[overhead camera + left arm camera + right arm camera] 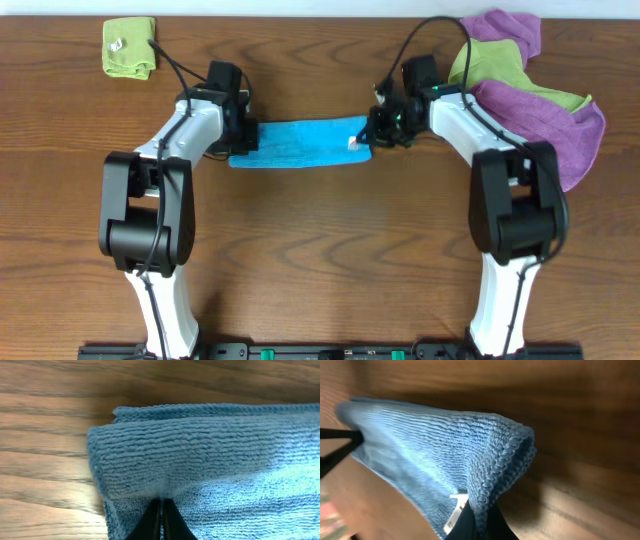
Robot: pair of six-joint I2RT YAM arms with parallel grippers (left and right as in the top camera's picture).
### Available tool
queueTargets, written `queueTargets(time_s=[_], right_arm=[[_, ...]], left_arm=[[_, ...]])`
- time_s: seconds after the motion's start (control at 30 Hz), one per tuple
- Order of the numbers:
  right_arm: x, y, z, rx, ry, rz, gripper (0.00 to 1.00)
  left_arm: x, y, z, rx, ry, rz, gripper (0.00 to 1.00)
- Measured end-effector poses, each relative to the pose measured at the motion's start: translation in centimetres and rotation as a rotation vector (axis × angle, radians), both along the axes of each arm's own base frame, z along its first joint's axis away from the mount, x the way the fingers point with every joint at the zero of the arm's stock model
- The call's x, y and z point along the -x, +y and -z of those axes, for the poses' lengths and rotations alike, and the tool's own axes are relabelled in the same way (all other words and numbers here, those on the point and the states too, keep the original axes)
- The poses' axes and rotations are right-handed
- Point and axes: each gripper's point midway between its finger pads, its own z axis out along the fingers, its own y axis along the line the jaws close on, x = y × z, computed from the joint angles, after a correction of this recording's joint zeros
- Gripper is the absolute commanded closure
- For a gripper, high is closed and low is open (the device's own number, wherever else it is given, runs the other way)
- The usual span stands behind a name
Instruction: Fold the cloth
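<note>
The sky-blue cloth (300, 143) lies folded into a narrow strip across the middle of the wooden table, stretched between the two arms. My left gripper (244, 138) is shut on its left end; in the left wrist view the jaws (162, 507) pinch the terry surface (210, 460). My right gripper (375, 133) is shut on the right end, next to the small white tag (354, 143). In the right wrist view the jaws (480, 512) clamp the folded edge (445, 450), lifted off the table, with the tag (455, 510) beside them.
A folded lime-green cloth (130, 46) lies at the back left. A pile of purple cloths (560, 120) and a lime-green one (495, 70) sits at the back right, close behind the right arm.
</note>
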Motion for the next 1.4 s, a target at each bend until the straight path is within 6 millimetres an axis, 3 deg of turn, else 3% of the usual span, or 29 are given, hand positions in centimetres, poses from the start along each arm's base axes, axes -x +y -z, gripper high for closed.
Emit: queueTargets(time_s=[0.1, 0.2, 0.37, 0.6, 0.77, 0.87, 0.93, 1.0, 1.03, 1.13, 1.27, 1.4], right_arm=[[-0.5, 1.1, -3.1, 0.031, -0.097, -0.018, 0.99], [-0.2, 3.7, -5.3, 0.038, -0.175, -0.067, 0.99], [1.7, 7.4, -5.5, 0.044, -0.197, -0.15, 0.99], [1.8, 7.6, -5.3, 0.062, -0.201, -0.152, 0.99], [2.1, 7.4, -5.1, 0.071, -0.185, -0.153, 0.99], [2.1, 7.4, -5.1, 0.072, -0.185, -0.153, 0.99], [2.1, 7.4, -5.1, 0.073, -0.187, -0.153, 0.99], [2.0, 7.4, -5.1, 0.075, -0.189, -0.154, 0.99], [2.0, 7.4, -5.1, 0.074, -0.192, -0.154, 0.99], [1.8, 7.5, -5.2, 0.073, -0.206, -0.158, 0.99], [1.6, 7.7, -5.2, 0.092, -0.231, -0.168, 0.99], [1.7, 8.8, -5.2, 0.115, -0.272, -0.196, 0.99]], left_arm=[[0.2, -1.4, 0.0, 0.008, 0.002, -0.002, 0.94], [0.6, -3.6, -0.1, 0.018, 0.0, 0.014, 0.94], [1.3, -7.6, -0.1, 0.043, -0.01, 0.043, 0.94], [1.4, -10.0, -0.3, 0.132, -0.008, 0.03, 0.94], [1.3, -10.1, -0.5, 0.166, 0.0, 0.014, 0.94], [0.8, -9.7, -1.8, 0.186, -0.024, 0.005, 0.94], [0.1, -9.4, -4.6, 0.209, -0.085, -0.002, 0.94], [-0.7, -9.0, -10.2, 0.248, -0.211, -0.003, 0.94], [-0.6, -8.6, -14.2, 0.272, -0.293, -0.005, 0.94], [2.3, -5.6, -23.5, 0.29, -0.452, -0.042, 0.94], [6.5, -0.9, -29.4, 0.265, -0.555, -0.131, 0.94], [10.7, 1.4, -32.0, 0.243, -0.591, -0.177, 0.94]])
